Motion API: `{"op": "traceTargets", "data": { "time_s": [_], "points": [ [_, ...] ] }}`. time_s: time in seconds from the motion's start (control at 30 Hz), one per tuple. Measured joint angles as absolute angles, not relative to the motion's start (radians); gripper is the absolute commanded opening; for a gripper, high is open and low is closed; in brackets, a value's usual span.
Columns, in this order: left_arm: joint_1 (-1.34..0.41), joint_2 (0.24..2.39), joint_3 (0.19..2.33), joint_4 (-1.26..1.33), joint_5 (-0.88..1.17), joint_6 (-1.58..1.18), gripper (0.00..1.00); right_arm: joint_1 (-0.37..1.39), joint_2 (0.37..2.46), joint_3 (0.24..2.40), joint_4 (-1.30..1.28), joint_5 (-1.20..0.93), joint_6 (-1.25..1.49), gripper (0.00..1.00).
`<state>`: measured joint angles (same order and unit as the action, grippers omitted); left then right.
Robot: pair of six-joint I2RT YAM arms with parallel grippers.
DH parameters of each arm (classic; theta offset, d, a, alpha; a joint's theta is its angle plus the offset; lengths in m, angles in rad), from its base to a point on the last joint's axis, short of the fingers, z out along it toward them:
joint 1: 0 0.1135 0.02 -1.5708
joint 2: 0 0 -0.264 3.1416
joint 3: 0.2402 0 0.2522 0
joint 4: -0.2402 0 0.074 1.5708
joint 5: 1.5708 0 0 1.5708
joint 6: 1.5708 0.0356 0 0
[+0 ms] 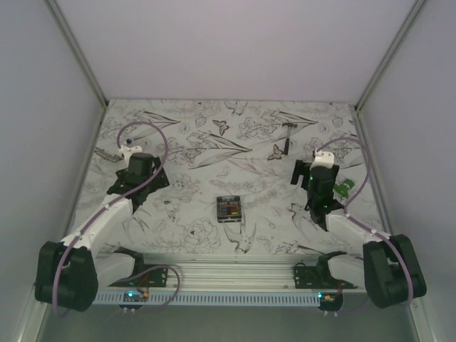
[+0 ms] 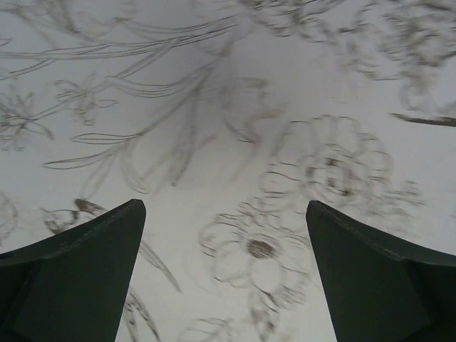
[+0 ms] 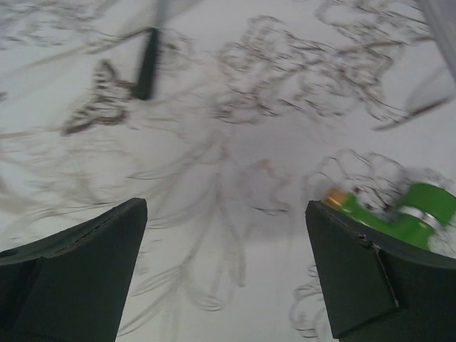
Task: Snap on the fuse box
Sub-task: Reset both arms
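Note:
The fuse box [image 1: 229, 210] is a small black box with blue, yellow and red-orange fuses on its face. It lies flat on the flower-patterned table [image 1: 192, 142], near the middle front, between the two arms. My left gripper [image 1: 140, 172] is open and empty over the left part of the table, well left of the box. In the left wrist view [image 2: 224, 242] only the patterned cloth shows between the jaws. My right gripper [image 1: 317, 179] is open and empty to the right of the box; its wrist view [image 3: 226, 242] does not show the box.
A small dark hammer [image 1: 287, 135] lies at the back right; it also shows in the right wrist view [image 3: 147, 63]. A green object [image 1: 345, 189] lies just right of the right gripper, beside its right finger [image 3: 417, 217]. A small metal piece [image 1: 107, 154] lies at the left edge.

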<state>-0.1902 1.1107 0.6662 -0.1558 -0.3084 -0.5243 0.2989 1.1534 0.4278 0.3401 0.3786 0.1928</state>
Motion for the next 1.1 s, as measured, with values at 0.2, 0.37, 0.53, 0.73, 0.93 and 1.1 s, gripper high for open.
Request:
{"op": "traceTargets", "data": {
  "time_s": [0.2,0.37,0.53,0.73,0.93,1.1],
  "points": [
    [-0.121,1.203,0.581,0.019,-0.371,-0.379,1.0,0.244,1.323,0.261,0.714,0.462,0.093,0.99],
    [-0.11,1.301,0.496,0.313,-0.395,-0.235,1.0,0.218,1.421,0.148,1.044,0.432,0.019,0.99],
    [-0.091,1.446,0.461,0.496,-0.363,-0.151,1.0,0.139,1.485,0.163,1.166,0.298,0.011,1.0],
    [-0.055,1.489,0.389,0.731,-0.222,-0.078,1.0,0.066,1.504,0.251,1.117,0.141,0.019,0.99],
    [-0.049,1.5,0.38,0.79,-0.145,-0.05,1.0,0.059,1.504,0.254,1.102,0.088,0.027,0.99],
    [-0.046,1.501,0.38,0.805,-0.125,-0.043,1.0,0.059,1.505,0.254,1.097,0.075,0.033,0.99]
  ]
}}
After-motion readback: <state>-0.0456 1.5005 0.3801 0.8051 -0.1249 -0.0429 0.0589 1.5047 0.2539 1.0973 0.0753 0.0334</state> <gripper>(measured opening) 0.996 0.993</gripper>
